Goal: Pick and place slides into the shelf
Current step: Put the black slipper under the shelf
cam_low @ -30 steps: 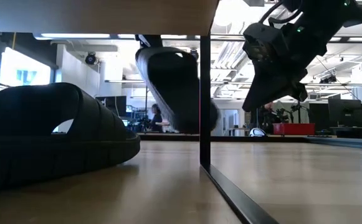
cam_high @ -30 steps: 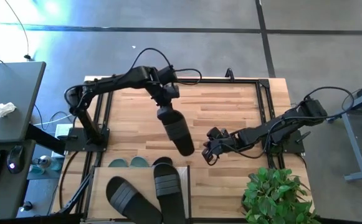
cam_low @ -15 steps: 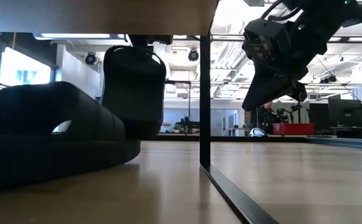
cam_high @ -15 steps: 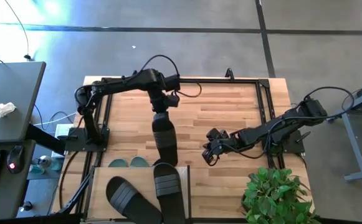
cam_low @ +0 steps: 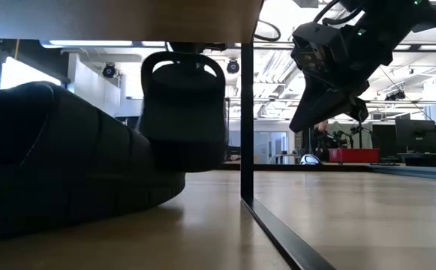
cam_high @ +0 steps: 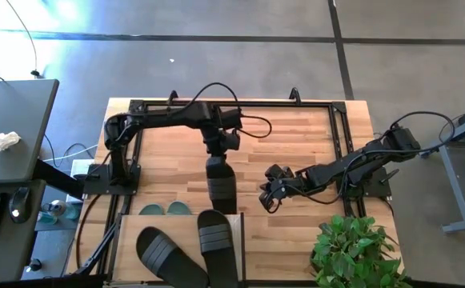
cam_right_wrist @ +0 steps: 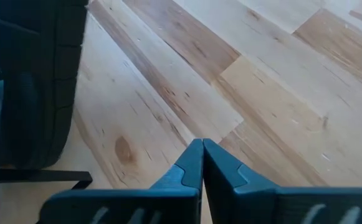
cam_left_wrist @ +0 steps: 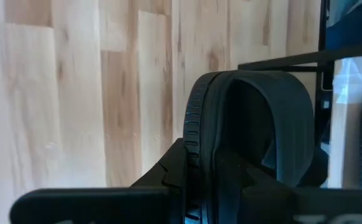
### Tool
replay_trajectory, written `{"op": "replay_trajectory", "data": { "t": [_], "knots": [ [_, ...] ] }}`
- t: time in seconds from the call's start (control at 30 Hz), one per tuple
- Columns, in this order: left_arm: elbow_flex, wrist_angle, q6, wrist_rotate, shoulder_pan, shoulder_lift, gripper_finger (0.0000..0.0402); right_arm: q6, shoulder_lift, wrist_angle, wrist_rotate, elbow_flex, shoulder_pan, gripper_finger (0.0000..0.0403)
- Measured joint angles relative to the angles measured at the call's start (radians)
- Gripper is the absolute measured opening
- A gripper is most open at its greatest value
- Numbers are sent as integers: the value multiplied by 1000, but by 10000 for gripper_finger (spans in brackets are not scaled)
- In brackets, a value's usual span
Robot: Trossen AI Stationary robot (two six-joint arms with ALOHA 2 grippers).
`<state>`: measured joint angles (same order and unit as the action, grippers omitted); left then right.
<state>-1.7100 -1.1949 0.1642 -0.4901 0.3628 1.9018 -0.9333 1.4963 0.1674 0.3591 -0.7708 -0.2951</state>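
Now we carry one black slide (cam_high: 220, 182) toward the shelf (cam_high: 128, 232). Our left gripper (cam_high: 218, 158) has its jaws clenched on the slide, which hangs above the tabletop (cam_high: 288, 144) just before the shelf's lower level. Two more black slides (cam_high: 186, 250) lie on the top board. The right gripper (cam_right_wrist: 200, 163) waits with jaws closed, empty. Next, we think, the slide must go under the board and be released.

robotics lab, monitors (cam_low: 416, 136), ceiling strip lights (cam_low: 97, 43)
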Motion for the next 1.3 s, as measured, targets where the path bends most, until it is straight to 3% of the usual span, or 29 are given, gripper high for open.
{"op": "replay_trajectory", "data": {
  "t": [0.27, 0.6, 0.97, 1.17, 1.3],
  "knots": [
    [0, 77, 24, -36, -6, 0, 31, 23, 0, 0, 13, 0, 0, 0],
    [2, 70, 57, -154, -38, 7, 30, 52, 0, 0, 3, 0, 0, 0],
    [-6, 43, 67, -199, -36, 8, 30, 80, 0, -4, -10, 0, 6, 0],
    [-11, -48, 102, -25, -43, 8, 30, 106, 0, -16, -42, 0, 14, 0],
    [-11, -75, 101, 27, -43, 16, 30, 130, 0, -16, -53, 1, 14, 0]
  ]
}}
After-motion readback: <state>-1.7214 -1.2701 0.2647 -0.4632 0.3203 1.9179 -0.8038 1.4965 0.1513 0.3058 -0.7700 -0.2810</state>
